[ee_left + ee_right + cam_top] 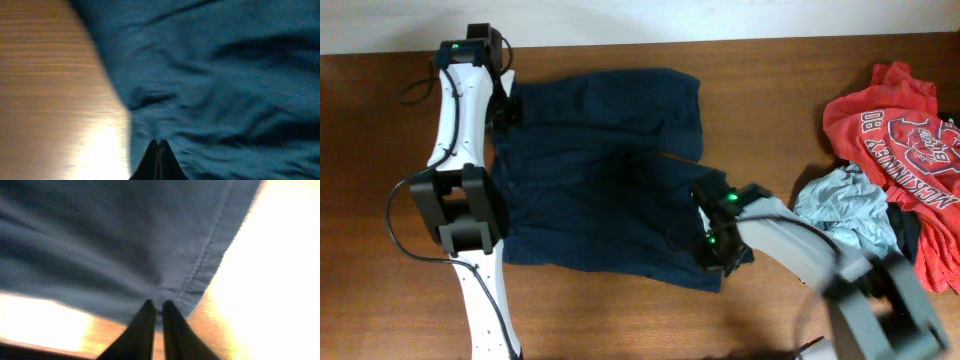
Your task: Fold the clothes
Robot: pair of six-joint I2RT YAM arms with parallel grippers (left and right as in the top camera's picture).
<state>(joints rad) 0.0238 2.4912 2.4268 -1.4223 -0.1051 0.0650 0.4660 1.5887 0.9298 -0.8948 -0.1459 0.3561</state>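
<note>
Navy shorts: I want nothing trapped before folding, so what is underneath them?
Wooden table shows beside the navy shorts wherever their edge is visible, and nothing pokes out. Beneath their middle, the fabric hides everything.

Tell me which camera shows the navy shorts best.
Overhead: the navy shorts lie spread on the table, both legs visible. The left wrist view shows only wrinkled fabric at one edge; the right wrist view shows just a stitched hem corner.
</note>
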